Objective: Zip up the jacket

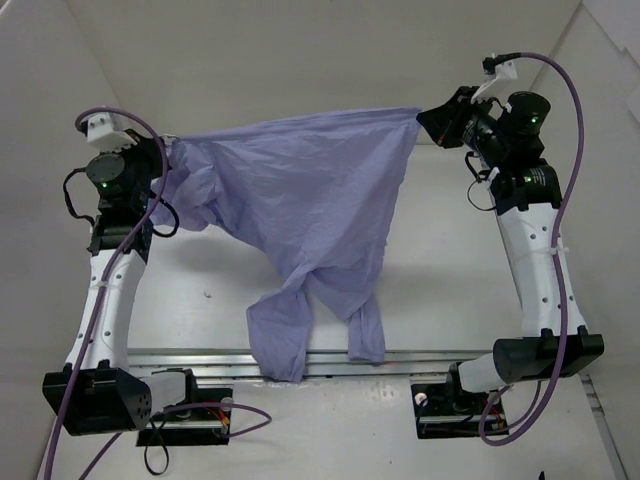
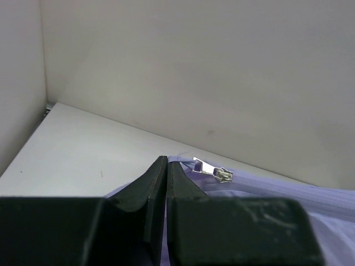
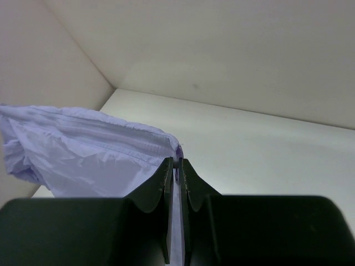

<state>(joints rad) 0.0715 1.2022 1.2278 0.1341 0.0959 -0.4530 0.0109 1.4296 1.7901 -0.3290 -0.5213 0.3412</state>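
The lavender jacket hangs stretched in the air between my two arms, its sleeves drooping down to the near table edge. At the left end my left gripper is shut on the jacket's edge. In the left wrist view the fabric runs out from the shut left gripper, with a silver zipper slider and pull tab just beyond the fingertips. My right gripper is shut on the jacket's opposite end; in the right wrist view the zipper track leads into the closed right gripper.
White walls enclose the table at the back and both sides. A metal rail runs along the near edge between the arm bases. Purple cables loop beside each arm.
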